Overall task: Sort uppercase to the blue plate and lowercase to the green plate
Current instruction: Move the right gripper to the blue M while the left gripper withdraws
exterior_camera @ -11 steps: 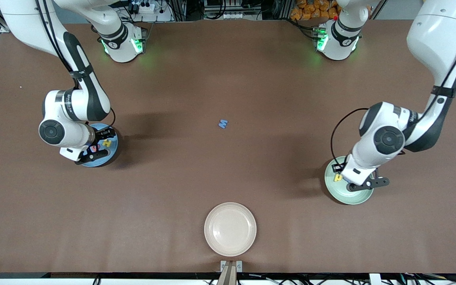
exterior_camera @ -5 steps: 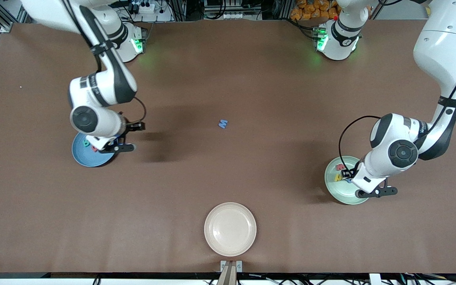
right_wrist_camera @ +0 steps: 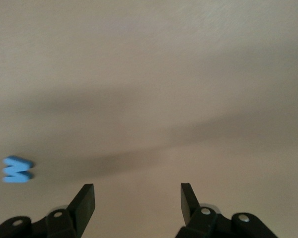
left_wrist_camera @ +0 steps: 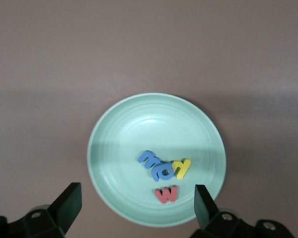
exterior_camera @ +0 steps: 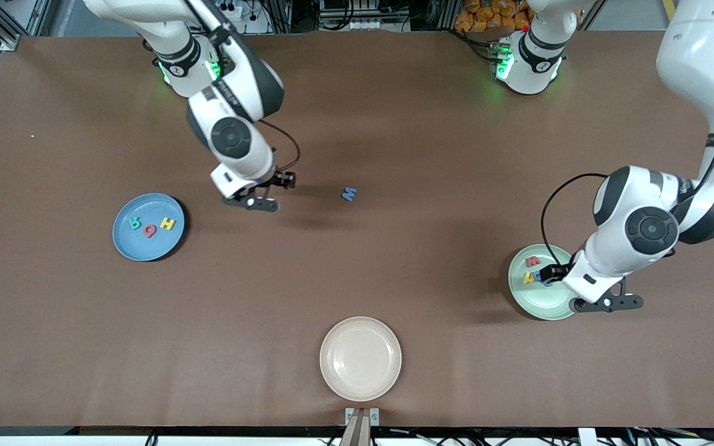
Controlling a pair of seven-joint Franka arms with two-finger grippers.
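Observation:
The blue plate (exterior_camera: 148, 243) holds the teal R (exterior_camera: 135, 223), red Q (exterior_camera: 150, 231) and yellow H (exterior_camera: 167, 224). The larger blue W (exterior_camera: 349, 194) lies alone mid-table and shows in the right wrist view (right_wrist_camera: 17, 169). My right gripper (exterior_camera: 284, 180) (right_wrist_camera: 136, 201) is open and empty over bare table between the blue plate and the W. The green plate (exterior_camera: 549, 303) (left_wrist_camera: 114, 129) holds the red w (left_wrist_camera: 166, 194), the yellow r-like letter (left_wrist_camera: 181, 168) and two touching blue letters (left_wrist_camera: 156, 166). My left gripper (exterior_camera: 552, 272) (left_wrist_camera: 136, 206) is open and empty above this plate.
A cream plate (exterior_camera: 361, 358) sits at the table edge nearest the front camera, with nothing on it. The brown table (exterior_camera: 456, 155) stretches between the plates. Both arm bases stand along the edge farthest from the front camera.
My right gripper left the blue plate and moved toward the blue W. My left gripper drew up and back from the green plate's letters toward the left arm's end.

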